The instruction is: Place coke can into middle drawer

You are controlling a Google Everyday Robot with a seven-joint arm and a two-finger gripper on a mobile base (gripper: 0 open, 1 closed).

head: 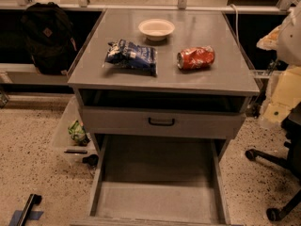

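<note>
The coke can [195, 58], red with silver ends and slightly dented, lies on its side on the right part of the grey cabinet top [221, 76]. The middle drawer [157, 202] is pulled out wide open low in front; its bare grey floor holds nothing. My gripper is partly in view. Only a blurred white and yellowish part of it shows at the right edge, to the right of the can and apart from it.
A blue-and-white snack bag [132, 55] lies left of the can and a white bowl [156, 28] sits behind them. A grey drawer front with a black handle [161, 122] is above the open drawer. A black backpack [48, 36] is at left and an office chair base [277, 173] at right.
</note>
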